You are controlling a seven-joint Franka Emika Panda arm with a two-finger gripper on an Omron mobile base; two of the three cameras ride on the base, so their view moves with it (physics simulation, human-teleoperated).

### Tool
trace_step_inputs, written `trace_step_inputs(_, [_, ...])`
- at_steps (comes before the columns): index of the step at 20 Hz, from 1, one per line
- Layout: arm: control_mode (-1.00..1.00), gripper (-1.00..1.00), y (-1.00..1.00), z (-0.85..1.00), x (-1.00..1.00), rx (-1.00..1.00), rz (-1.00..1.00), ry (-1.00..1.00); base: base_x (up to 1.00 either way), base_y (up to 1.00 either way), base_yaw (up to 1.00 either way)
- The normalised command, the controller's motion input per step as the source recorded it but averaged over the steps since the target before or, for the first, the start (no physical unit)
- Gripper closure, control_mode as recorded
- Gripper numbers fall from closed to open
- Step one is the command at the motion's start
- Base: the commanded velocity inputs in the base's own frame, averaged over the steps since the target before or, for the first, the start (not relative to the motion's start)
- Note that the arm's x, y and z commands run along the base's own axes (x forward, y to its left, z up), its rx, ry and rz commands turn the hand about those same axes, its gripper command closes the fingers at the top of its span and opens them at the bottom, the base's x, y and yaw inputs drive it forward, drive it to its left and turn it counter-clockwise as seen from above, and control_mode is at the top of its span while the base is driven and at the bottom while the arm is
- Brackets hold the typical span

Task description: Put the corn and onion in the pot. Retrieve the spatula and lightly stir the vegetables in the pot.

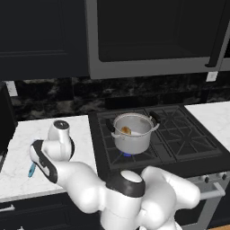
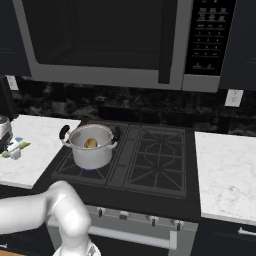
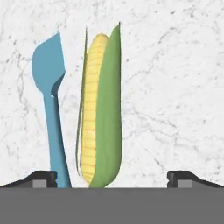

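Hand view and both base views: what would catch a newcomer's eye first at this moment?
The corn lies on the white marble counter beside the blue spatula, straight below the open gripper. On the stove's front left burner stands the steel pot with the onion already inside. The white arm bends left over the counter, away from the stove.

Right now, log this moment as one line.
gripper: open above corn | spatula: beside corn on counter | onion: in pot
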Motion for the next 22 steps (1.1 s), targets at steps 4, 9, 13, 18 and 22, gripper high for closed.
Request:
trace_step_inputs(4, [-1.00,-1.00,0.01,-0.33,0.50,0.00,-0.10,0.15,0.00,0.00,0.00])
trace_step_inputs(9, [-1.00,-1.00,0.18,-0.27,0.38,0.00,-0.09,0.04,0.00,0.00,0.00])
trace_step_inputs(13, [-1.00,-1.00,0.34,-0.34,0.11,-0.01,-0.05,0.01,0.00,0.00,0.00])
trace_step_inputs(18, [-1.00,1.00,0.13,-0.43,-0.05,-0.01,-0.02,0.02,0.00,0.00,0.00])
trace_step_inputs(22, [-1.00,1.00,-0.06,-0.44,-0.38,0.00,0.00,0.03,0.00,0.00,0.00])
